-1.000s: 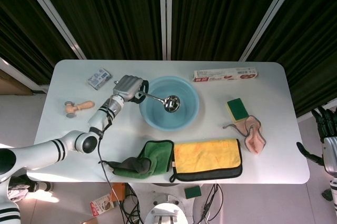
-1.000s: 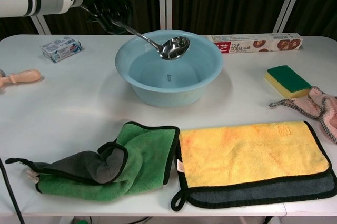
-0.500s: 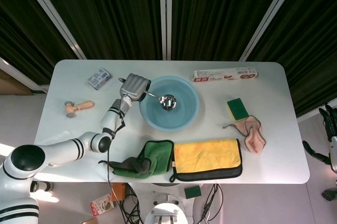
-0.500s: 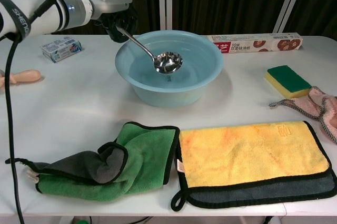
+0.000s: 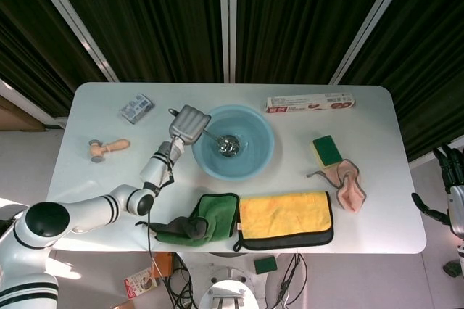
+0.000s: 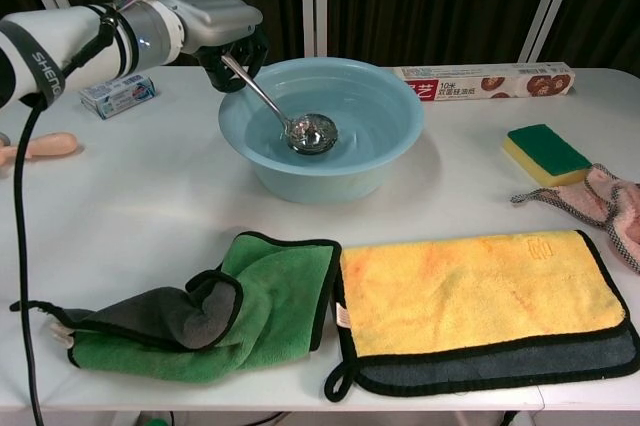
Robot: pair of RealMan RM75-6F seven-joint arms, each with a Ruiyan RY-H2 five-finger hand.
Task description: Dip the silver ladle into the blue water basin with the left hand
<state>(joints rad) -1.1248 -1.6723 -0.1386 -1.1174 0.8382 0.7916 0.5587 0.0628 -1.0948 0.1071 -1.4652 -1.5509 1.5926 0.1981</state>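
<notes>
Fingers of the left hand [image 6: 222,28] curl down around the upper end of the silver ladle [image 6: 285,111], gripping its handle just outside the far-left rim of the blue water basin [image 6: 395,146]; how each finger lies under the hand's casing I cannot tell. From that grip the handle slopes down over the rim, and the ladle's bowl sits low inside the basin, near its middle, at or just under the water line as far as the chest view lets me judge. In the head view the ladle bowl [image 5: 229,146] likewise lies well inside the basin wall [image 5: 267,151]. So the dipping step looks to be in hand and close to done. What the next move calls for, in my judgement, is a small further lowering of the wrist so the bowl goes fully under, with the handle kept off the rim to avoid tipping the basin. The right hand [image 5: 451,178] hangs off the table's far right edge, fingers apart, holding nothing.
</notes>
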